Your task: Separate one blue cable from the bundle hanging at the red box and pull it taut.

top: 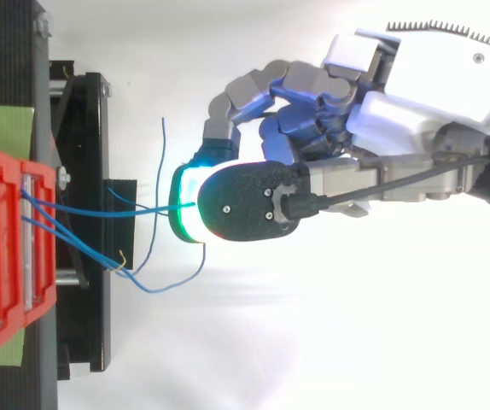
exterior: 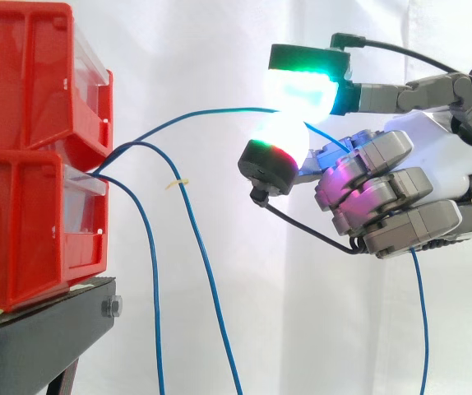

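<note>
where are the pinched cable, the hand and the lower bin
cable [exterior: 219, 110]: side view, its raised middle stretch
hand [exterior: 384, 197]: side view, its grey curled middle
lower bin [exterior: 22, 230]: side view, red side wall

A robotics lab test rig: a plain white curtain [exterior: 219, 49] closes the far side, stacked red bins [exterior: 22, 90] sit left on a bolted black stand [exterior: 39, 337], and a robot hand [exterior: 392, 193] at the right pinches a blue cable [exterior: 195, 113].
</note>
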